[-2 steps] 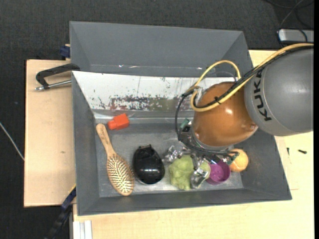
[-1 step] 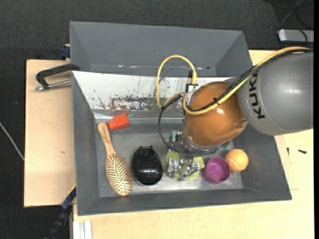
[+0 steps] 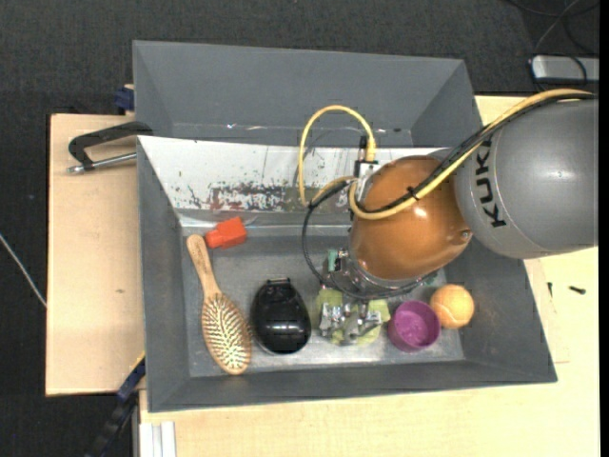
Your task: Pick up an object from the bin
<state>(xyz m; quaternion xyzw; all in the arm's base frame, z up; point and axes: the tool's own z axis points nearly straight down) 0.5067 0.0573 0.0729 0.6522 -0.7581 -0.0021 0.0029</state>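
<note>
Where lime object lies, end effector points down.

— Anything legible here?
— One thing. On the grey arm, just right of the orange cover, stand three big black capitals: "KUK".
— Upright?
— No, turned on their side, running along the shell's edge nearest the orange cover. Past them a yellow cable crosses, and I can make out no further letter.
— And in the bin?
— Left of the orange cover its pale back wall carries a band of dark speckles; whether any are letters I cannot tell
</note>
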